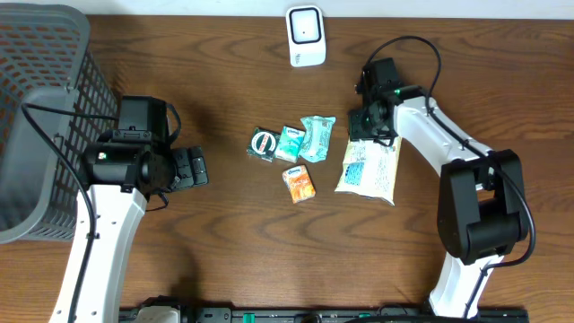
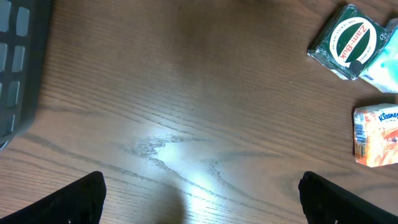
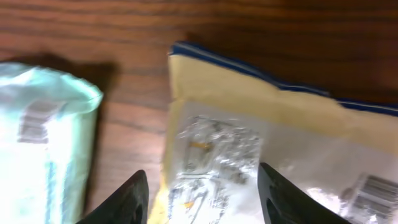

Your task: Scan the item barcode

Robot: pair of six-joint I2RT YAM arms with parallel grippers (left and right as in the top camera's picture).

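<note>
Pouch (image 1: 368,172): flat on table (image 1: 224,72), 3 o'clock of the packets (image 1: 316,138).
Right gripper (image 3: 205,196): half open, empty, over pouch's 12 o'clock edge.
Left gripper (image 2: 202,199): wide open, empty, 9 o'clock side.
Scanner (image 1: 306,36): 12 o'clock.

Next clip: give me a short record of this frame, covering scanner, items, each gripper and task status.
scanner: white scanner, top of the overhead view
items: Zam-Buk tin, small teal pack, larger teal packet, orange Kleenex pack, blue-edged bag
basket: grey basket, left side
left gripper: open, over bare wood
right gripper: jaws apart over the bag's top end; contact unclear
status: every item lies on the table
</note>
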